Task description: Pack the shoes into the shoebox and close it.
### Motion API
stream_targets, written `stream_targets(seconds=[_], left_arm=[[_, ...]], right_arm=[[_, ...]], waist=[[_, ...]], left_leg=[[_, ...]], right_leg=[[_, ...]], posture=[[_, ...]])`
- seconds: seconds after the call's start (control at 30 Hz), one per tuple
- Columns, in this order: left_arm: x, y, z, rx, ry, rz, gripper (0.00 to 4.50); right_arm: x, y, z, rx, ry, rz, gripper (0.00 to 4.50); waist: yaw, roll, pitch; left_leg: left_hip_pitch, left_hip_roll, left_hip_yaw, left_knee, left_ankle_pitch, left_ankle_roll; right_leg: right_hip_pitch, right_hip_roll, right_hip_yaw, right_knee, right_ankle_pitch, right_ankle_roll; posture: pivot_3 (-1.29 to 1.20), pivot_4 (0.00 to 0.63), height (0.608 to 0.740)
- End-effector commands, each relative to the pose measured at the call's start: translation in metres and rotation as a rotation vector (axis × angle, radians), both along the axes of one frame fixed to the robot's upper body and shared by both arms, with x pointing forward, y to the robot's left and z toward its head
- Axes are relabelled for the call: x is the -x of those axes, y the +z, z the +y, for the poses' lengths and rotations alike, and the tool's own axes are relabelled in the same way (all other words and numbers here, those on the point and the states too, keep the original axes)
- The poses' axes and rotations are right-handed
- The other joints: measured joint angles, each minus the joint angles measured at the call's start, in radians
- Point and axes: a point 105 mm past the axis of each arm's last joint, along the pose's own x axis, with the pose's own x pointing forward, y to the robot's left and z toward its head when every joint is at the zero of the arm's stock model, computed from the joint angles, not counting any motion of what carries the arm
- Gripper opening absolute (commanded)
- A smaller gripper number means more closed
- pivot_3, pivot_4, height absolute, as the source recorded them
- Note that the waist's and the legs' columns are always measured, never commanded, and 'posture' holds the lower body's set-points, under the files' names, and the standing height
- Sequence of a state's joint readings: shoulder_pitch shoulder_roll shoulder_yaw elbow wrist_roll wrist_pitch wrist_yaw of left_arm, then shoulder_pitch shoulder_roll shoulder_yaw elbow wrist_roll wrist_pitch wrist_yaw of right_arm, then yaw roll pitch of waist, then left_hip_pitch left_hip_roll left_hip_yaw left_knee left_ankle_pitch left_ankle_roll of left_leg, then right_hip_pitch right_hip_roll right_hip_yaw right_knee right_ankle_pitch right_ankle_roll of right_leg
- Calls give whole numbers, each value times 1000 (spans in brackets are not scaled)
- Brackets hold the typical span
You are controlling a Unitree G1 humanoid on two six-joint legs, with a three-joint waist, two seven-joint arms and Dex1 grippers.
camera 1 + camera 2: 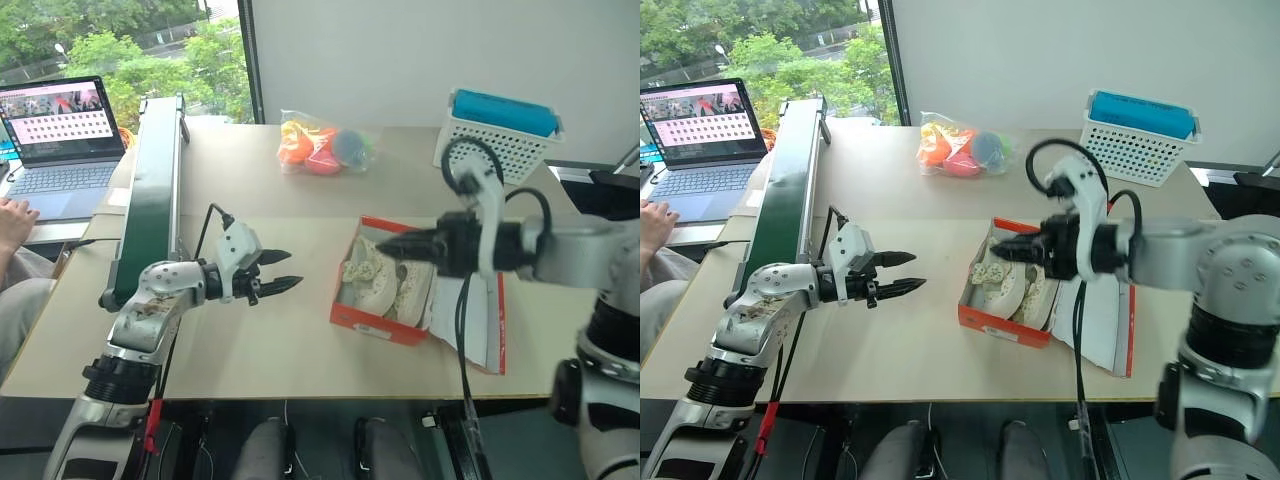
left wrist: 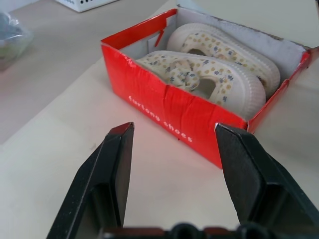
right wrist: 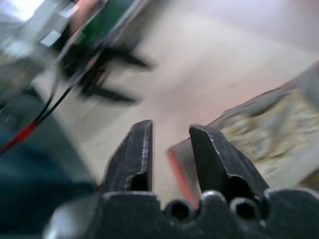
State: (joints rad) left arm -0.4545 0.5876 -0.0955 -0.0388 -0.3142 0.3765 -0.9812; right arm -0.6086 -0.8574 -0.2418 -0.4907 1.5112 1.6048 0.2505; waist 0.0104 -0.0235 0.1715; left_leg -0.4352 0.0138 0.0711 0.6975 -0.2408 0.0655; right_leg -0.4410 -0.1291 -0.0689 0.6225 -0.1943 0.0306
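Beige tabletop (image 1: 280, 340), window behind. Cream patterned knit shoes (image 2: 209, 69) both inside the orange-red cardboard shoebox (image 2: 164, 107), centre-right; lid (image 1: 480, 320) lying open, closing remains. Right gripper (image 1: 395, 243) above box, fingers narrowly parted, empty. Left gripper (image 1: 283, 270) left of box, spread, empty.

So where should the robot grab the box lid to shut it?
Probably the lid's free long edge, coming from the robot's right. The lid lies flat and open on the table beside the shoebox, hinged along that side, so lifting its outer edge should swing it over the shoes.
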Motion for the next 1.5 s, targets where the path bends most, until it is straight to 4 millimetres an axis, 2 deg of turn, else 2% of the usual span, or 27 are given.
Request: stream_targets(seconds=[0.03,0.1,0.2,0.3,0.4,0.47,0.6,0.7,0.87,0.97,1.1,1.23,1.3,1.37,1.43,1.5], left_arm=[[1,10,-5,4,-32,-47,2765],[1,9,-6,4,-38,-45,2765],[2,10,-7,6,-46,-43,2765],[2,10,-8,6,-53,-41,2765],[2,10,-9,6,-58,-38,2765],[2,10,-9,5,-59,-37,2765],[2,8,-9,2,-57,-29,2765],[2,7,-10,2,-58,-27,2765],[1,7,-13,3,-64,-23,2765],[2,7,-16,3,-77,-23,2765],[2,7,-18,2,-85,-26,2765],[2,8,-19,2,-92,-27,2765],[2,9,-19,2,-92,-28,2765],[1,9,-18,2,-91,-29,2765],[0,9,-19,2,-88,-32,2765],[0,9,-19,2,-86,-34,2765]], right_arm=[[42,-12,3,45,148,65,17],[51,-36,-7,114,102,147,17],[52,-74,-28,271,-35,208,17],[46,-102,-44,332,-184,243,17],[34,-134,-70,404,-425,252,17],[25,-145,-85,397,-603,243,17],[23,-163,-99,285,-905,261,17],[22,-174,-121,236,-1181,272,17],[1,-158,-135,-105,-1563,171,17],[-4,-153,-148,-265,-1760,128,17],[-11,-148,-157,-434,-1899,97,17],[-16,-138,-169,-809,-2033,78,17],[-25,-128,-167,-984,-1987,66,17],[-37,-107,-159,-1166,-1853,41,17],[-47,-64,-147,-1367,-1601,-52,17],[-48,-25,-130,-1445,-1357,-140,17]], waist=[[1,0,0],[1,-1,0],[0,-2,0],[2,-2,0],[4,-2,0],[7,-2,0],[12,-2,0],[8,-5,-2],[2,-5,-3],[1,-2,-2],[-1,-1,-2],[-4,3,-1],[-5,3,-1],[-11,4,-1],[-21,6,-1],[-27,7,-1]], left_leg=[[0,0,1,1,0,0],[0,0,0,2,0,1],[0,1,0,2,0,1],[0,1,0,2,0,0],[0,1,0,2,0,0],[-1,1,1,2,0,0],[-2,1,1,2,0,0],[-1,2,1,2,0,0],[0,2,1,3,0,0],[0,1,1,2,0,1],[-1,1,1,1,1,1],[-1,1,2,2,1,0],[0,1,2,2,2,0],[2,1,2,1,2,0],[3,2,2,1,2,0],[4,2,3,1,2,0]], right_leg=[[0,0,1,-1,0,0],[1,-1,1,-2,1,2],[2,0,1,-5,0,8],[2,0,1,-6,0,8],[2,0,1,-7,1,8],[1,0,1,-7,2,6],[1,1,1,-7,4,4],[2,2,1,-8,2,10],[4,3,3,-11,3,10],[2,2,4,-10,4,10],[0,4,5,-7,5,7],[0,4,6,-7,7,4],[1,4,6,-7,3,10],[2,5,6,-6,3,10],[2,5,7,-5,3,9],[1,6,9,-3,4,8]], posture=[[0,150,708],[0,150,708],[0,150,708],[0,150,708],[0,150,708],[0,150,708],[0,150,708],[0,150,708],[0,150,708],[0,150,708],[0,150,708],[0,150,708],[0,150,708],[0,150,708],[0,150,708],[0,150,708]])
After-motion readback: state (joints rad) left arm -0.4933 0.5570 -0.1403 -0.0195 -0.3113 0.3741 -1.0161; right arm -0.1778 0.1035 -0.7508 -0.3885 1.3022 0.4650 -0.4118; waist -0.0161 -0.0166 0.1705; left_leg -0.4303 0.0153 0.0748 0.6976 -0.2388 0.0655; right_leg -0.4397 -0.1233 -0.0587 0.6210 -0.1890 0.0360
